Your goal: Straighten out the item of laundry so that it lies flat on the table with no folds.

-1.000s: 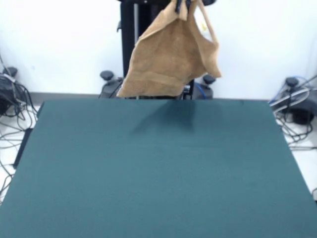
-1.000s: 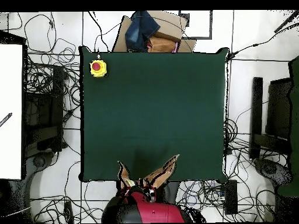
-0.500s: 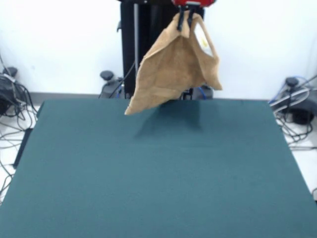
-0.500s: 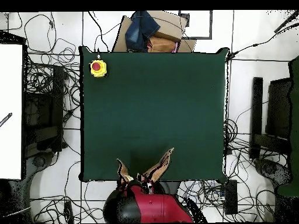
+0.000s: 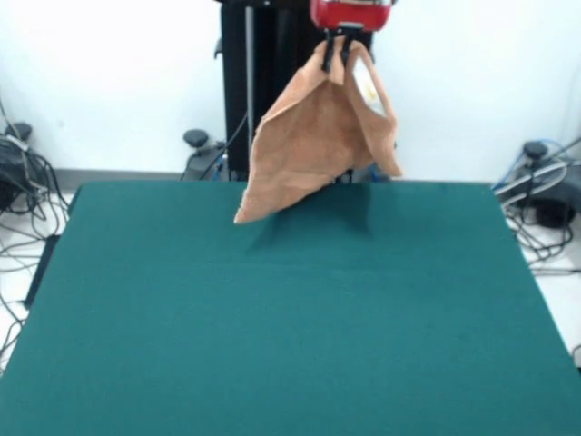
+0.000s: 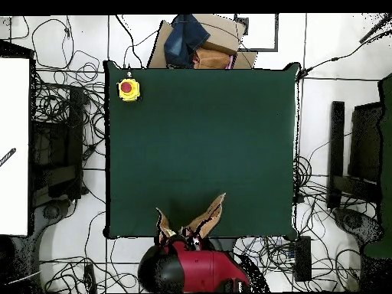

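Note:
The item of laundry (image 5: 313, 141), an orange-tan terry towel, hangs in the air in loose folds above the far edge of the green table (image 5: 290, 327). Its lowest corner points down to the left, just over the felt. My gripper (image 5: 337, 53) is shut on the towel's top, pinching a bunched edge. From overhead the towel (image 6: 207, 218) shows as two narrow tan points at the table's (image 6: 199, 138) edge nearest the robot, and the red arm covers the gripper there.
A yellow box with a red button (image 6: 128, 89) sits on one table corner. Cardboard and dark cloth (image 6: 195, 42) lie beyond the opposite edge. Cables cover the floor around the table. A black pedestal column (image 5: 245, 91) stands behind the towel.
The gripper has come down with the towel. The towel's low corner has dropped lower over the felt.

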Robot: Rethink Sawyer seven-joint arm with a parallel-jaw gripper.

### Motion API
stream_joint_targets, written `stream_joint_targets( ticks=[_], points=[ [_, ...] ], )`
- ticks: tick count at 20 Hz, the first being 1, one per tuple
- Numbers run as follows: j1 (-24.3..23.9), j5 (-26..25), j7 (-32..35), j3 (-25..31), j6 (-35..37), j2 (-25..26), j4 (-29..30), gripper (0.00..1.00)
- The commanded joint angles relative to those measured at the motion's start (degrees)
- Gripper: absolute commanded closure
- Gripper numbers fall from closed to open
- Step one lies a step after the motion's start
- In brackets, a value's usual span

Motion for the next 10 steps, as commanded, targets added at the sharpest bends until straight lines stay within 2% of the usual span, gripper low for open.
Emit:
stream_joint_targets(
  ticks=[1,6,10],
  points=[
    [0.99,-0.02,10.96,-2.72,-6.18,6.8,-6.2,1.0],
    [-0.72,0.62,8.64,-1.04,-4.12,7.58,-8.28,1.0],
    [-1.2,0.9,6.0,0.68,1.98,3.83,-9.71,1.0]
  ],
)
